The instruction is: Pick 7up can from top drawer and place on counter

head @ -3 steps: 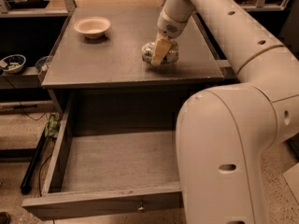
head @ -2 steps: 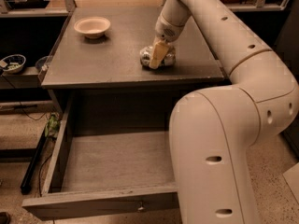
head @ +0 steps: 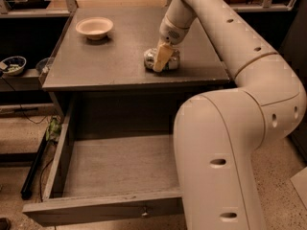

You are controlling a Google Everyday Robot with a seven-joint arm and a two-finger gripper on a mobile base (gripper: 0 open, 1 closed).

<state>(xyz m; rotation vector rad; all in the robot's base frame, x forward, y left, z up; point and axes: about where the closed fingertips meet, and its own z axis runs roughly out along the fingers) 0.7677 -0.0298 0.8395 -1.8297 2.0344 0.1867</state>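
Camera view: gripper (head: 161,64) low over the counter (head: 115,56), clamped on the 7up can (head: 172,61), one tan finger (head: 162,57) across its front, can right of centre near the front edge, pale bowl (head: 94,28) back left, top drawer (head: 96,210) pulled open below.

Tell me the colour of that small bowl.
The round bowl is plain cream, camera view; gripper at the silver can on the counter.
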